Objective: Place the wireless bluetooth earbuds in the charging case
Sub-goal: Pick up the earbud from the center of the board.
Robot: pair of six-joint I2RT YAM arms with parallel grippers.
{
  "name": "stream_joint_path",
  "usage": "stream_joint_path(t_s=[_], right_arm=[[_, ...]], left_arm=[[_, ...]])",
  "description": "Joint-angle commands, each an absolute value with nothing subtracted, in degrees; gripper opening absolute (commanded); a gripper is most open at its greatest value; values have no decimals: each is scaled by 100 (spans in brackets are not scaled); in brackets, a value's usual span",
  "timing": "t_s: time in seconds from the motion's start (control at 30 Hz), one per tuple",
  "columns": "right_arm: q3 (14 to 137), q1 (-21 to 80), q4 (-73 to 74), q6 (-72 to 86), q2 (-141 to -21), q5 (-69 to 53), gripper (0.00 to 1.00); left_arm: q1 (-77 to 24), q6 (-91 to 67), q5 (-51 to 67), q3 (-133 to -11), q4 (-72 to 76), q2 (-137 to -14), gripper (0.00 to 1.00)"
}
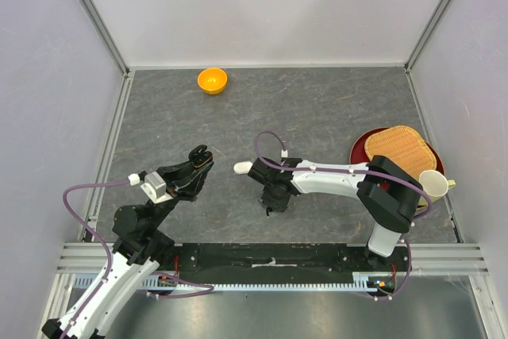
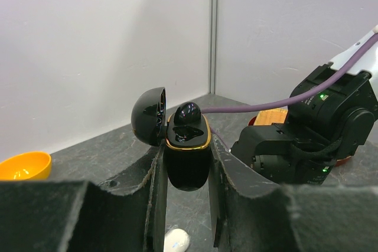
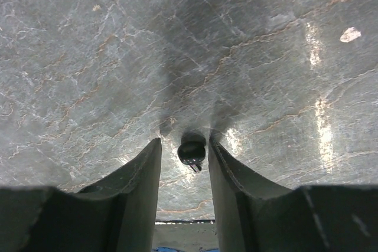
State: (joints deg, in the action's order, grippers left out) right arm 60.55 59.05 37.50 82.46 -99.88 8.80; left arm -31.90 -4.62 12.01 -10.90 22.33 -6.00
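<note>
Lower centre, right wrist view: the right gripper [image 3: 184,141] jaws stand spread astride a black earbud [image 3: 192,153] on the bench [image 3: 88,57]; centre, then close gently. Mid-frame, left wrist view: the left gripper [image 2: 186,146] jaws pinch the open charging case [image 2: 188,169], one seated bud [image 2: 188,113] inside.

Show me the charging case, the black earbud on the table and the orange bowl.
charging case [image 2: 188,166], left wrist view, front of its body.
black earbud [image 3: 192,153], right wrist view, rounded top.
orange bowl [image 1: 212,80], top view, its inside.
</note>
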Motion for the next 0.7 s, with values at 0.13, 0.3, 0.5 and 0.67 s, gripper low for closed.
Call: stream_joint_path(t_s=[0.13, 0.3, 0.5, 0.67], right_arm=[[6302, 5941, 4069, 8253, -10125, 940, 43], [6346, 5968, 4174, 8235, -10160, 958, 38], [6451, 5985, 4254, 8183, -10222, 949, 37], [6557, 6003, 4263, 8139, -10318, 949, 37]], left_arm=[[-3182, -422, 993, -1169, 2232, -580, 2], [-3190, -439, 958, -1160, 2232, -554, 2], [-3190, -448, 914, -1151, 2232, -545, 2], [-3190, -439, 888, -1160, 2224, -571, 2]])
